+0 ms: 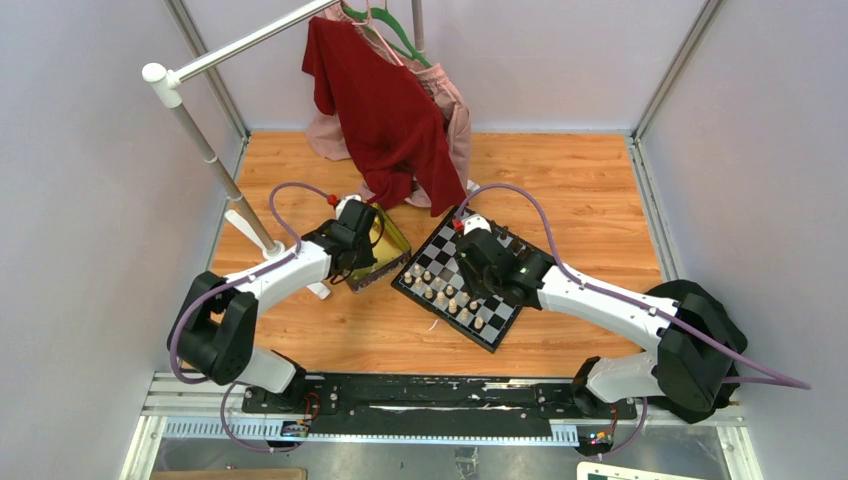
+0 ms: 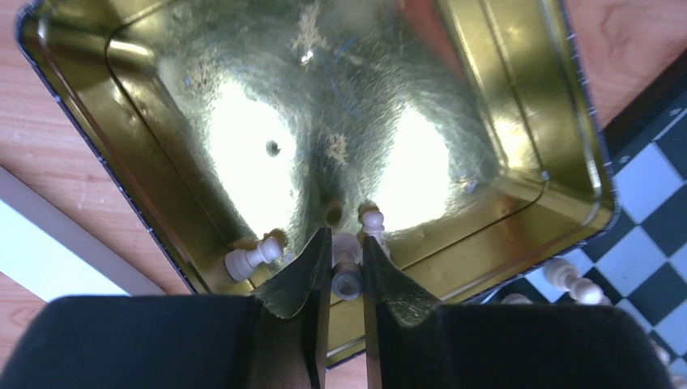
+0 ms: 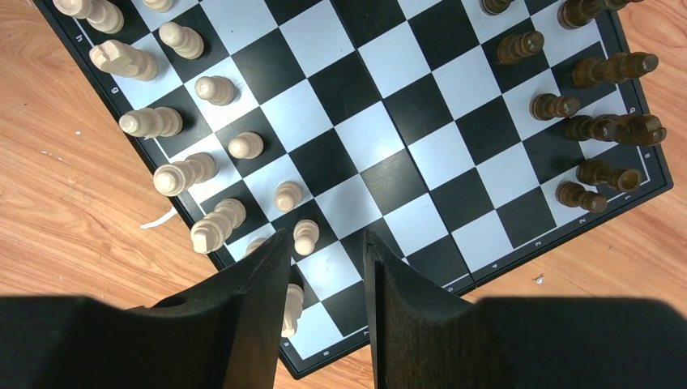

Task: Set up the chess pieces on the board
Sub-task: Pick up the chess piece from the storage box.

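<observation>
Pickup step: left fingers point(image 2: 322, 255) pinch a pawn point(image 2: 347, 279) lying in the tin point(image 2: 243, 121), right fingers point(image 3: 275, 259) half-open, empty over the board point(image 3: 389, 105); next likely needs a clean lift.

Left tool point(image 1: 357, 241) at the tin point(image 1: 391, 246) — right tool point(image 1: 479, 264) above the board point(image 1: 438, 252).

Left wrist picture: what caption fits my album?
Left gripper straddling a small cream chess piece inside the shiny gold square tin.
</observation>
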Robot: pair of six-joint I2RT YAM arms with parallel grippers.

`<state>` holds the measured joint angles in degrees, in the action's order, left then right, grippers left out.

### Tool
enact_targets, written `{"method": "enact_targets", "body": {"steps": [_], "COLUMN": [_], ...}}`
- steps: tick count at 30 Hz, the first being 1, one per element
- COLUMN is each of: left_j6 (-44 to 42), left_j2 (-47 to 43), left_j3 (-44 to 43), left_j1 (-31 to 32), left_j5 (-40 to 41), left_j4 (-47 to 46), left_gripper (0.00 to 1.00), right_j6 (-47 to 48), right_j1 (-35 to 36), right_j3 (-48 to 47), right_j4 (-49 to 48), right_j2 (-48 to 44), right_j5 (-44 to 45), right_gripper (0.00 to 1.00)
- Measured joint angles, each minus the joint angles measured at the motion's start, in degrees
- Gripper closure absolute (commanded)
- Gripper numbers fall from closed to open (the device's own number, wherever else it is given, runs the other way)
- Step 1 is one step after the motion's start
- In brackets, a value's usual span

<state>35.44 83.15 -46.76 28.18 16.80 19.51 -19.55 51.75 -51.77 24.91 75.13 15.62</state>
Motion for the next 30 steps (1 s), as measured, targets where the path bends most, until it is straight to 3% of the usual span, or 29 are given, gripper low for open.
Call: {"method": "enact_targets", "body": {"steps": [18, 24, 30], "left_j6": [-1.2, -3.1, -6.0], "left_j2": [-2.2, -6.3, -9.1], "left_j3": [-6.4, -10.1, -13.7], "left_j1": [-0.4, 1.0, 8.6], "left_j5": [-1.9, -3.7, -4.0], "left_j4": [3.6, 6.8, 9.4], "left_gripper": [0.92, 0.93, 0.94], "right_j6": [0.9, 0.9, 0.6], "right_j1": [-0.9, -6.6, -13.5], "right_j3": [1.7, 3.7, 6.2], "right_j4": [-0.1, -0.9, -2.7], "right_j2": [-2.1, -6.6, -10.0], "right_j5": [1.8, 3.6, 4.2], "right_gripper": [0.57, 0.57, 0.57]}}
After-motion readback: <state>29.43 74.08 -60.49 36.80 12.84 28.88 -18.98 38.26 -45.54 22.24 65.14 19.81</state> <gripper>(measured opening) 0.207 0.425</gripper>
